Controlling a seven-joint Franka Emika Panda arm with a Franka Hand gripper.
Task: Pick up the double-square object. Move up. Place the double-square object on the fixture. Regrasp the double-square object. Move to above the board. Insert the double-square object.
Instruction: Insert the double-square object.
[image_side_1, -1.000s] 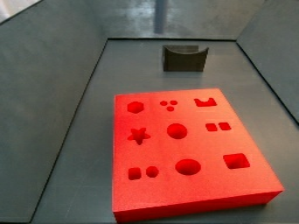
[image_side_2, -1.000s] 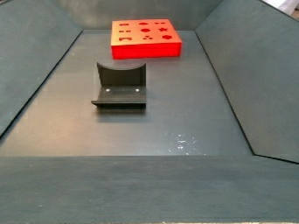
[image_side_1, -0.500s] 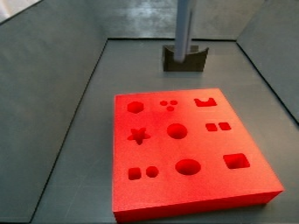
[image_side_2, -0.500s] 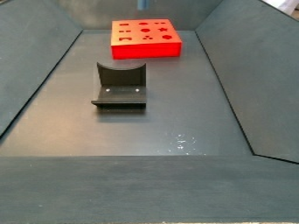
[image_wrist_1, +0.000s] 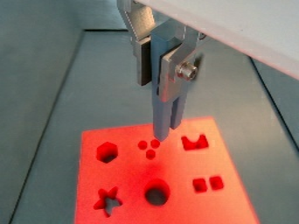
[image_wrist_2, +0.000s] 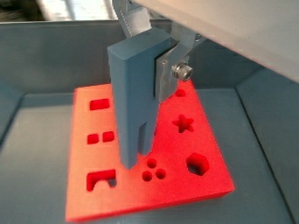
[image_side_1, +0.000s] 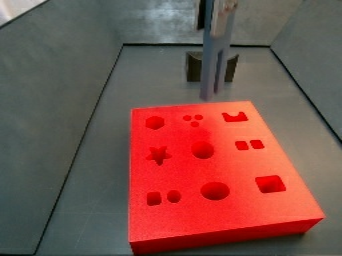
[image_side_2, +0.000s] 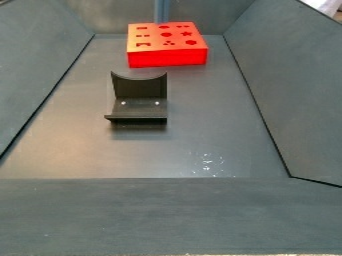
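- Where the silver plate fingers are seen in a wrist view, the gripper is closed on the double-square object, a smooth pale blue-grey bar held upright.
- Its lower end is shown above the board, a matte red slab with hexagon, star, round and square holes.
- The fixture, dark and notched, is seen at centre left of a side view.
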